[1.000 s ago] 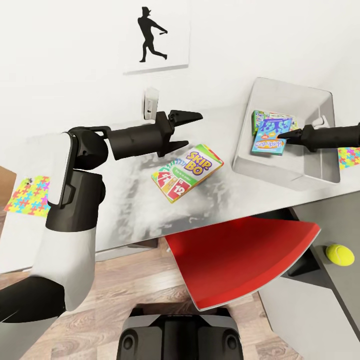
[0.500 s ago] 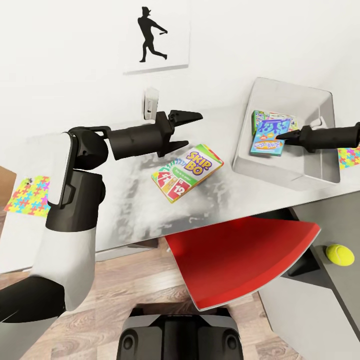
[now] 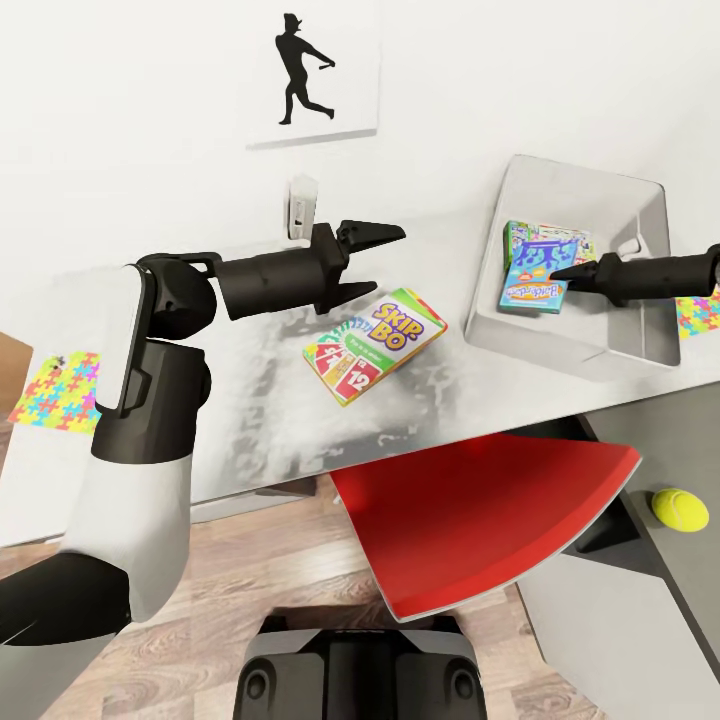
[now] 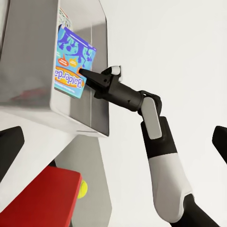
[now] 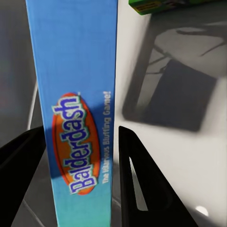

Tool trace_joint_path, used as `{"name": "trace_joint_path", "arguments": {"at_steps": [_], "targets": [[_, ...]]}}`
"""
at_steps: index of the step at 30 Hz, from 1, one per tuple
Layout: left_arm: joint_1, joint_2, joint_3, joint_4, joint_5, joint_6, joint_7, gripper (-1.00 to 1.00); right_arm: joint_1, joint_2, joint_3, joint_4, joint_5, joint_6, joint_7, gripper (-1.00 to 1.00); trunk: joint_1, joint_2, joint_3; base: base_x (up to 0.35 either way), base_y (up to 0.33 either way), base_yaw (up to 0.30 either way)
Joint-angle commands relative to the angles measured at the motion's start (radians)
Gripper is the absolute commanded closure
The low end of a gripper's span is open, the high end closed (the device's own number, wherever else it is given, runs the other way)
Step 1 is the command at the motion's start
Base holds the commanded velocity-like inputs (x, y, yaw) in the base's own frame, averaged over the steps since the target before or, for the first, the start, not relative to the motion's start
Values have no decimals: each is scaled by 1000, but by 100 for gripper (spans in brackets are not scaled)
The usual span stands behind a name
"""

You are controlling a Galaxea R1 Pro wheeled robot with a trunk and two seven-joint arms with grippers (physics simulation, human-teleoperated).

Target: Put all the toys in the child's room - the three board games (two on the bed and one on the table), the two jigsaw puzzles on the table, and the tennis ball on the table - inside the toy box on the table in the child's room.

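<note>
On the table point(image 3: 250, 400), the Skip-Bo box point(image 3: 375, 344) lies at frame centre. The toy box point(image 3: 640, 210) sits at upper right, holding two board games point(image 3: 535, 268). One jigsaw puzzle point(image 3: 55, 390) lies far left, another point(image 3: 697, 315) far right. The tennis ball point(image 3: 680, 509) sits lower right.

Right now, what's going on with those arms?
Right gripper shut on blue Balderdash box over toy box. Left gripper open above Skip-Bo. Nothing blocking.

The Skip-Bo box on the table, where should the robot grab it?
Probably from above, pinching the two long edges of the Skip-Bo box. It lies flat on the table, so only its thin sides give a hold. The open left tool hovers close beside it.
</note>
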Motion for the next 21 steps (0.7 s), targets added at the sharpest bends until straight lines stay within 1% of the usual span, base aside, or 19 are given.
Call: {"name": "trace_joint_path", "arguments": {"at_steps": [1, 21], "targets": [[-1, -1, 1, 0, 9, 1, 11, -100, -1, -1, 5, 0, -1, 2, 4, 100, 0, -1, -1, 0, 0, 0], [-1, -1, 1, 0, 9, 2, 11, -100, 1, 1, 4, 1, -1, 2, 2, 100, 0, -1, -1, 0, 0, 0]]}}
